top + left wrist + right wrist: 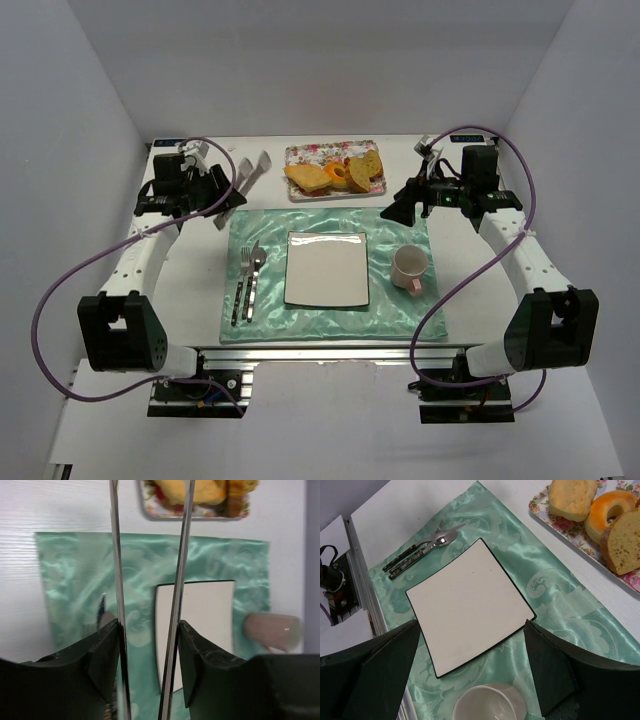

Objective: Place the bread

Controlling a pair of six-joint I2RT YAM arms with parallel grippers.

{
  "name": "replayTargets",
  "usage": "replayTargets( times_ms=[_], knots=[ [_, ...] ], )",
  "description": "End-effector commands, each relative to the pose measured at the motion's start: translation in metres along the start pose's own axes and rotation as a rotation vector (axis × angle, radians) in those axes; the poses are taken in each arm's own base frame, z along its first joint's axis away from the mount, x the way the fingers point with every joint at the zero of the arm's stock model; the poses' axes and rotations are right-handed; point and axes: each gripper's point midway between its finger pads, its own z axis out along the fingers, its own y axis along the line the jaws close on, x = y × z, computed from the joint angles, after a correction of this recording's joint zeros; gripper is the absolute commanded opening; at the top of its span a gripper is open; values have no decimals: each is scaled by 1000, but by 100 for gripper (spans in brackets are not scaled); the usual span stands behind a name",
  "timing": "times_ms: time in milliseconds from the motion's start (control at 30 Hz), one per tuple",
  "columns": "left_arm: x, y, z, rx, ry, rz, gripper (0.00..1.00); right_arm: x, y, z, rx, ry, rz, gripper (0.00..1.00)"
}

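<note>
The bread lies on a floral tray point(296, 152) at the back: a yellow roll point(308, 178), an orange-centred bun point(337, 176) and brown slices point(366, 167). In the right wrist view the roll point(571, 495), bun point(606, 512) and a slice point(623, 542) show at the top right. My left gripper point(215, 187) is half open around metal tongs point(250, 172), left of the tray; the tong arms point(117, 570) run up between the fingers point(107, 655) toward the bread point(192, 490). My right gripper point(400, 210) is open and empty, above the mat's right side point(471, 630).
A white square plate point(326, 268) sits mid-mat on the green placemat point(400, 320), also in the wrist views point(205, 615) point(470, 600). A pink cup point(409, 268) stands right of it point(490, 702). A knife, fork and spoon point(248, 285) lie left.
</note>
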Motion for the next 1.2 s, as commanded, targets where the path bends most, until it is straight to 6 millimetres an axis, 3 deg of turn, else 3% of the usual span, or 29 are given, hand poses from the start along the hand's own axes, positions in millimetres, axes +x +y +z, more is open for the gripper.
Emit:
replayTargets(
  times_ms=[0, 133, 367, 733, 1000, 1167],
  knots=[
    [-3, -50, -5, 191, 3, -121, 58, -10, 11, -4, -24, -39, -32, 89],
    [-5, -72, 6, 265, 35, -174, 58, -8, 13, -7, -23, -42, -32, 89],
    [-15, -91, 28, 275, 83, -213, 57, -4, 14, -12, -8, -49, -38, 89],
    [-1, -79, 58, 101, 218, -368, 59, -2, 10, -15, 2, -59, -28, 89],
    [13, -72, 80, 85, 284, -421, 58, -4, 7, -15, 7, -65, -26, 89],
    [12, -71, 95, 109, 280, -438, 58, -1, 6, -16, 10, -63, -19, 89]
  ],
)
